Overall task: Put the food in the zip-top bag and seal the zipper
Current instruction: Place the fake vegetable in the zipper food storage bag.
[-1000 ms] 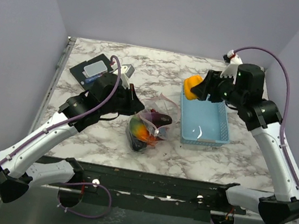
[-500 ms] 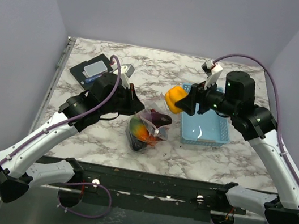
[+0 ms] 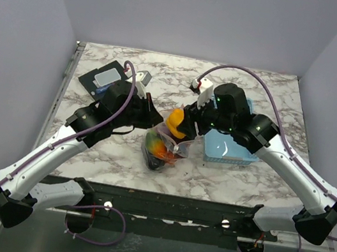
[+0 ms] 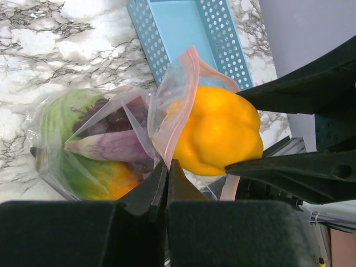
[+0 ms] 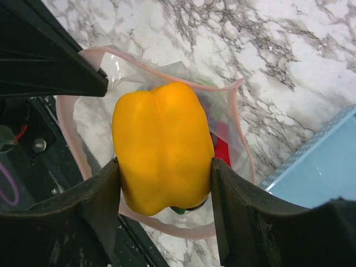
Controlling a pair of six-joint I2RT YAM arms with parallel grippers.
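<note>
The clear zip-top bag (image 3: 163, 148) lies at the table's middle with green, orange, red and purple food inside (image 4: 94, 144). My left gripper (image 4: 167, 167) is shut on its pinkish-red zipper edge (image 4: 181, 105) and holds the mouth open. My right gripper (image 5: 164, 172) is shut on a yellow-orange toy pepper (image 5: 161, 144), held just above the open bag mouth (image 5: 239, 128). The pepper also shows in the top view (image 3: 175, 122) and the left wrist view (image 4: 219, 130).
A light-blue slotted basket (image 3: 241, 152) stands right of the bag, partly under my right arm. A dark tray with a white box (image 3: 105, 78) sits at the back left.
My right gripper has carried the yellow-orange pepper leftward from over the basket to just above the bag's open mouth. The left gripper has held still on the bag edge.
</note>
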